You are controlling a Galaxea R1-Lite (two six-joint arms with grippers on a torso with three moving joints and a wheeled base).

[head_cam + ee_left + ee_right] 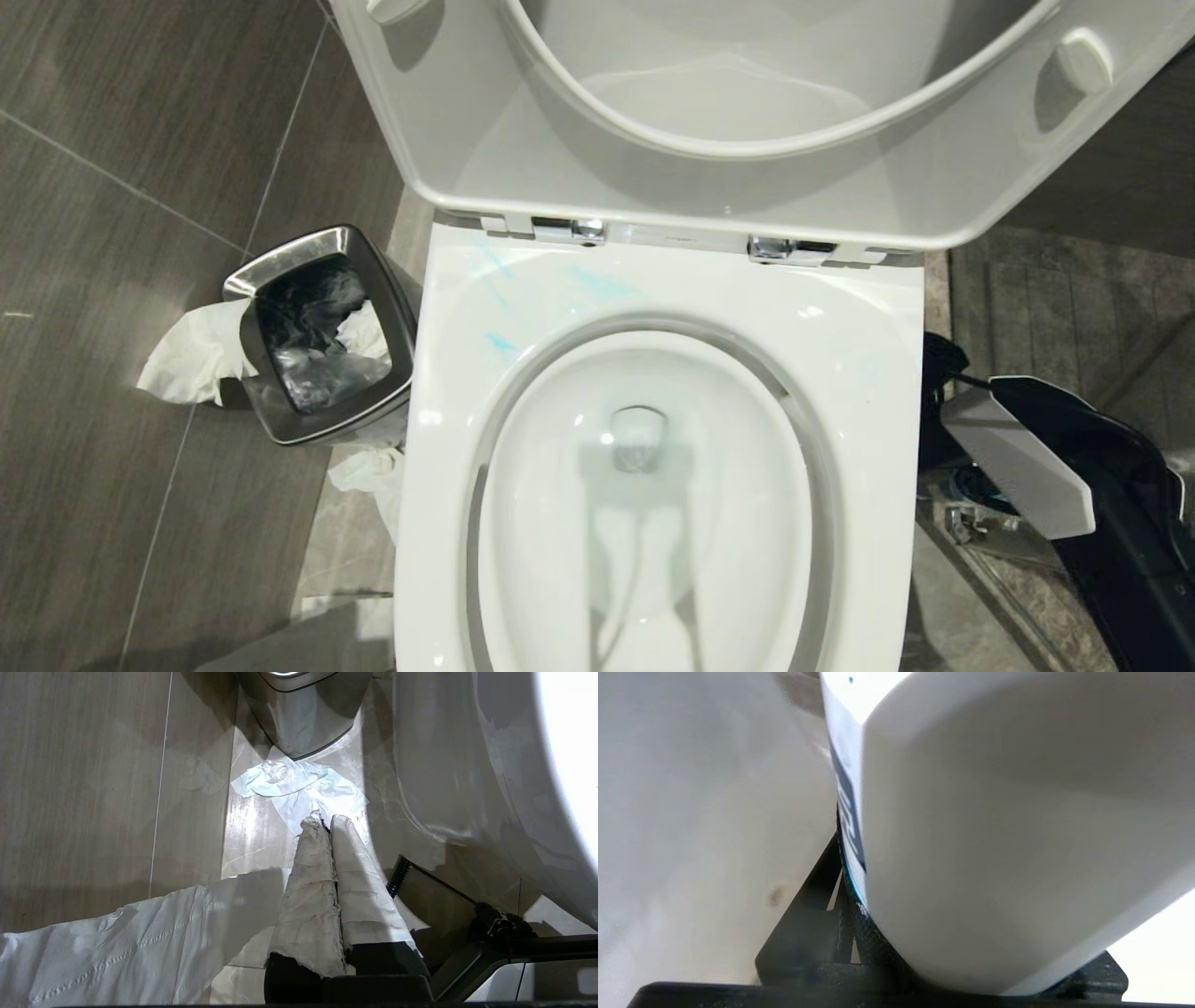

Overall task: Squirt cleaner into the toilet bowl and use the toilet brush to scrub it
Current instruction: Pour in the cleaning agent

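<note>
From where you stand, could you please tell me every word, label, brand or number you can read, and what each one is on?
Nothing can be read.
Dark blue label strip on the white plastic container that fills the right wrist view: pale marks, seen edge-on and too blurred to read.
Faint mark between the chrome hinges on the glossy white ceramic toilet bowl: too small to read.

Bright overhead glare on the toilet bowl (868, 373), soft robot shadow inside, blurred overexposed right wrist close-up
</note>
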